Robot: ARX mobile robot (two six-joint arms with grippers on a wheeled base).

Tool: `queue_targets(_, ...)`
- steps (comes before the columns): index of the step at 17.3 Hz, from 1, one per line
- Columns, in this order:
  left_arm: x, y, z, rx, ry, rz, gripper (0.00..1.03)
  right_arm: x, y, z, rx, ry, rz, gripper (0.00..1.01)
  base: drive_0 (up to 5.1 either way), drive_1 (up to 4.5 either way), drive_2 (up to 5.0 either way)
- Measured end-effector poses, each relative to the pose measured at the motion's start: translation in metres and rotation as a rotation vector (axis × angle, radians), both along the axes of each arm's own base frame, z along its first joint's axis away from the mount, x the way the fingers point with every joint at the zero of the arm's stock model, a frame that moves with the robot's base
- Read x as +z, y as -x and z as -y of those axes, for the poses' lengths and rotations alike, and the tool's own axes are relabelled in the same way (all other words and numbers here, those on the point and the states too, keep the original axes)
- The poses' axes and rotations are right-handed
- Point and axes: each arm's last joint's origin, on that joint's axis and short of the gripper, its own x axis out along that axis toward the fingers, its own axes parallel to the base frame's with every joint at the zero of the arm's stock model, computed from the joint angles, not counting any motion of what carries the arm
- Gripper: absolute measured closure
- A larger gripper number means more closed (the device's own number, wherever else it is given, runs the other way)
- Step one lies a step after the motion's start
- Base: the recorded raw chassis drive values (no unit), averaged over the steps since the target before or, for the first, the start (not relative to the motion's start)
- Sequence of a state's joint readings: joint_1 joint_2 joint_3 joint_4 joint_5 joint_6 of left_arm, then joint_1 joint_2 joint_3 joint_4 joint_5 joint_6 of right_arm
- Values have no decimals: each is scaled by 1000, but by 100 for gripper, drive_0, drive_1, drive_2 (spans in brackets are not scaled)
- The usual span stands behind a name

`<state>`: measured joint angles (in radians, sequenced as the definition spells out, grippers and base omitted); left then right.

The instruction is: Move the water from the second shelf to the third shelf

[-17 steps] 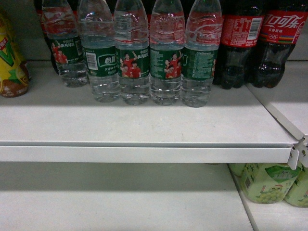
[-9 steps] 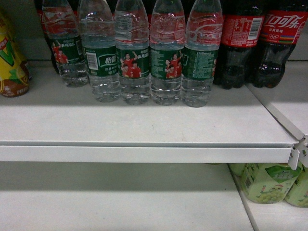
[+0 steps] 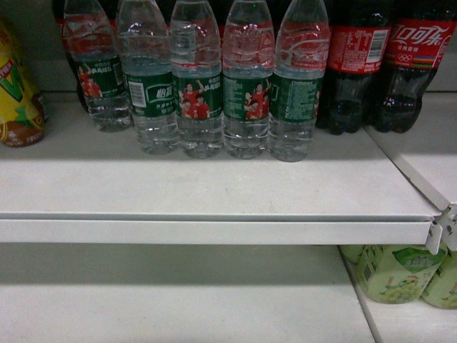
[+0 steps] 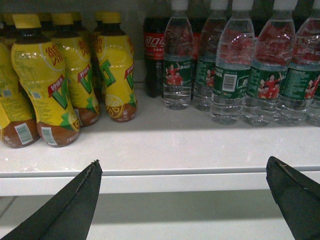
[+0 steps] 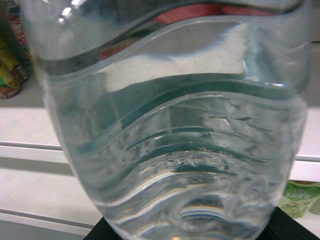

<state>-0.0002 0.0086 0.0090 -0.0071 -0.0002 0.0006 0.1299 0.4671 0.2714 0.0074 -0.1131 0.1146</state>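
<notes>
1. On the upper white metal shelf (image 3: 214, 189) in the head view, a row of water bottles (image 3: 246, 93) with green labels stands upright, side by side and set back from the front edge.
2. Just right of that row are dark cola bottles (image 3: 357, 68) with red labels. At the left edge is a yellow-labelled tea bottle (image 3: 18, 100).
3. Below the shelf's front lip lies the lower shelf (image 3: 178, 300), in dim shadow. Pale green-labelled bottles (image 3: 396, 271) stand at its right end.
4. An adjoining shelf panel (image 3: 428, 150) meets the upper shelf at the right, by a bracket.
5. The left gripper (image 4: 185, 200) hangs in front of the shelf lip. Its dark jaws are spread wide with nothing between them.
6. The right gripper (image 5: 192, 234) shows only as dark tips at the bottom of its wrist view. Its jaws grip one water bottle (image 5: 170, 125), which fills that view, out in front of the shelf edge.
</notes>
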Motion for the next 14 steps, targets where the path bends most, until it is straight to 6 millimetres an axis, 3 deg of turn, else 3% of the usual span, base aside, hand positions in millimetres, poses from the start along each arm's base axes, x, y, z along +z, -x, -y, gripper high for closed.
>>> queue_targets(14,0,0,0,0,0,3,5,1,0,0,0,-1,10,62,0,0,0)
